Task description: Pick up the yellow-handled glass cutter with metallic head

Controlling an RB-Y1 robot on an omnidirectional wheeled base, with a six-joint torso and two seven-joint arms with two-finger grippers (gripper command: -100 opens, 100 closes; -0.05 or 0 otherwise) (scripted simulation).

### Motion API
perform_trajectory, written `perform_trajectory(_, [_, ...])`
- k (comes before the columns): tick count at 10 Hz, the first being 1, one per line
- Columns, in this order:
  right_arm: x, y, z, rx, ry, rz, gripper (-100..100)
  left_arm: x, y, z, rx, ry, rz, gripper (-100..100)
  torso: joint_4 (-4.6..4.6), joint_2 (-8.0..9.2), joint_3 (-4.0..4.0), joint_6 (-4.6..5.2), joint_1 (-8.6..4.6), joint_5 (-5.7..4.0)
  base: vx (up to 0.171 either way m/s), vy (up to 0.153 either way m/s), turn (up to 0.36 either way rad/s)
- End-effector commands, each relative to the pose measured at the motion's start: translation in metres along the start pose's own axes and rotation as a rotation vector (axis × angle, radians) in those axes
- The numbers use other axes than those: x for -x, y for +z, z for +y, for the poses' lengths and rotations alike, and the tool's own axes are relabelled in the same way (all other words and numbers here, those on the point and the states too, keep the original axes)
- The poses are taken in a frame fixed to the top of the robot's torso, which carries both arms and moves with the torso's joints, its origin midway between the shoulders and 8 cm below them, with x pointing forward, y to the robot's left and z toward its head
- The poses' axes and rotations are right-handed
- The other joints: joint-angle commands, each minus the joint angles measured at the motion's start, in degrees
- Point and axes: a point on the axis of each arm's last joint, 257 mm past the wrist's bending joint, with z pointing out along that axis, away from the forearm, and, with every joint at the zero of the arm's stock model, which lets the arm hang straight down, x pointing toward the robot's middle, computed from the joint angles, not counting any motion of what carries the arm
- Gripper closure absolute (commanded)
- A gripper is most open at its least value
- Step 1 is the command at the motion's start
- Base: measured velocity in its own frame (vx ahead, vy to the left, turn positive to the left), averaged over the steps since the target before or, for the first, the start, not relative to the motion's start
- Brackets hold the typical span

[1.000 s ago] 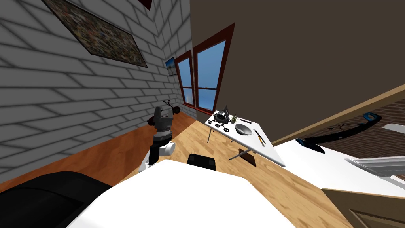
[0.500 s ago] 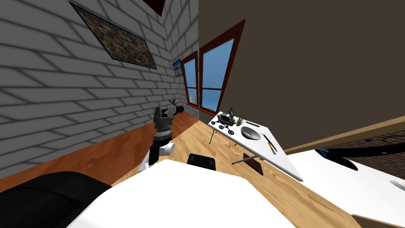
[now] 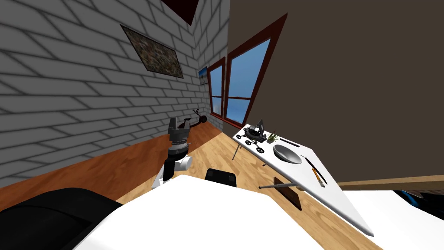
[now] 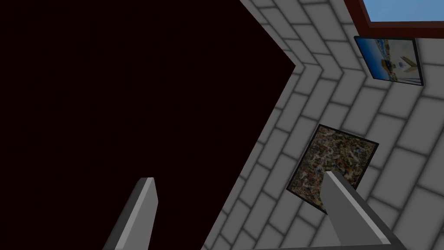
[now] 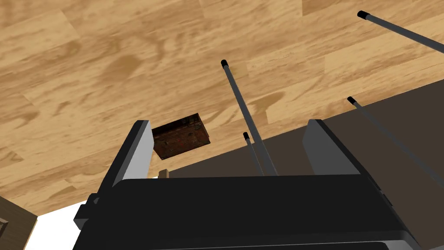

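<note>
The glass cutter point(image 3: 318, 176), a thin tool with a yellow-orange handle and a small metallic head, lies on the white table point(image 3: 342, 204) near its right edge, beside a dark pen-like stick point(image 3: 310, 163). The table is ahead and to my right, well beyond both arms. My left gripper point(image 3: 179, 125) is raised in front of my chest and points upward; in the left wrist view its fingers point(image 4: 347, 208) stand wide apart with nothing between them. My right gripper point(image 5: 230, 143) is open and empty, pointing down at the wooden floor near the table's thin legs point(image 5: 247, 113).
On the table also stand a toy rover point(image 3: 255, 135), a small plant point(image 3: 272, 137), a grey bowl point(image 3: 287, 153) and another dark stick point(image 3: 289, 142). A brown box point(image 3: 288, 194) sits on the floor under the table. A brick wall runs along the left, and windows lie ahead.
The whole head view has swung: the table has slid right and nearer, and the white counter at right has mostly left the picture. That is my own turn. Both arms hold their pose.
</note>
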Motion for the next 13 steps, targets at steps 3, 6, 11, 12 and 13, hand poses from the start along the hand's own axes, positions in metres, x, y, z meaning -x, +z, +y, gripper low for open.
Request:
perform_trajectory(3, [0.035,-0.028,-0.031,-0.096,-0.032,-0.057,-100,0.0,0.0,0.0,0.0,0.0,0.0,0,0.01,0.03,0.02,0.02,-0.01,-0.03,0.031,-0.002,0.114])
perform_trajectory(6, [0.08,-0.061,-0.054,-0.174,-0.061,-0.124,-100,0.0,0.0,0.0,0.0,0.0,0.0,0,0.01,0.04,0.02,0.07,-0.03,-0.04,0.033,-0.015,0.153])
perform_trajectory(11, [0.147,-0.104,-0.059,-0.23,-0.101,-0.239,-100,0.0,0.0,0.0,0.0,0.0,0.0,0,-0.04,-0.21,-0.12,0.0,-0.29,-0.08,0.082,-0.074,0.19])
perform_trajectory(12, [0.156,-0.107,-0.055,-0.226,-0.104,-0.258,-100,0.0,0.0,0.0,0.0,0.0,0.0,0,-0.07,-0.33,-0.19,0.0,-0.52,-0.15,0.117,-0.192,0.247])
perform_trajectory(13, [0.163,-0.108,-0.05,-0.217,-0.105,-0.273,-100,0.0,0.0,0.0,0.0,0.0,0.0,0,-0.08,-0.36,-0.21,0.0,-0.68,-0.2,0.116,-0.167,0.197])
